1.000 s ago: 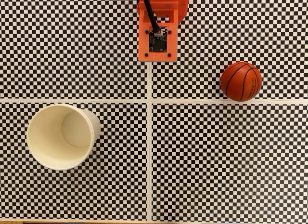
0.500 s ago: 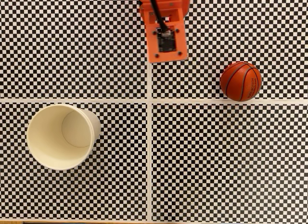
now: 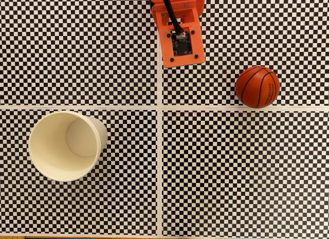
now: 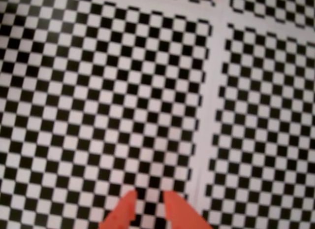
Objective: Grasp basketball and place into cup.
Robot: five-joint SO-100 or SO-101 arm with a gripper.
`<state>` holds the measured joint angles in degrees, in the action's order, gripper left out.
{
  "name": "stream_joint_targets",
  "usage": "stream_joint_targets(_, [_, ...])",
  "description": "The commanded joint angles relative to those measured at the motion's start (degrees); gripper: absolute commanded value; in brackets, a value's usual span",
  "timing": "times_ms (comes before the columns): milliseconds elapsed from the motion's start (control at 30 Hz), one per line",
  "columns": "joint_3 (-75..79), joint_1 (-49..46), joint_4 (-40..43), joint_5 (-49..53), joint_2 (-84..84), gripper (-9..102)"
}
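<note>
Basketball (image 3: 257,87) sits right of and below my arm (image 3: 180,31) in the fixed view, well apart; my gripper (image 4: 148,202) narrowly parted, empty.

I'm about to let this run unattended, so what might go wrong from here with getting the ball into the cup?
1. The basketball sits free on the flat checkered mat; a slightly off-centre touch would likely roll it away.
2. In the wrist view the hand shows only a narrow gap between its fingertips, probably too narrow for the ball unless it opens wider.
3. The cup stands across the mat from the ball, so a loose grip could drop it during the carry.
</note>
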<state>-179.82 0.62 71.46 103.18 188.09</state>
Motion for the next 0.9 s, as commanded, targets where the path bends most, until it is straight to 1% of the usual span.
stream_joint_targets(0, [-2.0,-1.0,-0.7,1.3,0.4,0])
stream_joint_targets(133, [-1.2,-0.8,-0.9,-0.9,0.4,1])
stream_joint_targets(300, [2.1,-0.4,1.1,-4.9,0.4,1])
stream_joint_targets(533, [12.2,3.3,7.3,-10.7,-0.4,1])
stream_joint_targets(700, [21.1,7.0,11.4,-16.4,-9.2,1])
stream_joint_targets(867, [28.6,12.0,12.0,-22.9,-18.5,1])
